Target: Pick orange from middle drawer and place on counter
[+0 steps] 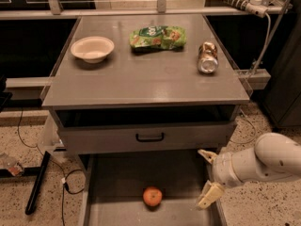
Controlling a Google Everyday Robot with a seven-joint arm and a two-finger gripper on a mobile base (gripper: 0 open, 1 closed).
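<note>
The drawer [117, 180] is pulled out at the bottom of the cabinet, below a closed drawer front [188, 136] fitted with a black handle [150, 137]. The orange [152, 196] is located on the drawer floor, near the middle of the visible part, and is touched by nothing.

The gripper [203, 177] is positioned at the right side of the drawer, to the right of the orange and apart from it. Its two pale fingers [210, 194] are spread wide, one above the other in the view, and nothing is held between them. The white arm [265, 160] is extended in from the lower right edge.

The counter [141, 81] forms the top of the cabinet. Three items are placed on it: a white bowl [92, 48] at the left rear, a green bag [157, 36] at the centre rear, and a can [207, 58] lying on its side at the right. All three are well apart from the front edge.

A black bar [37, 182] and a cable [63, 185] are seen on the speckled floor [19, 140] to the left of the cabinet.
</note>
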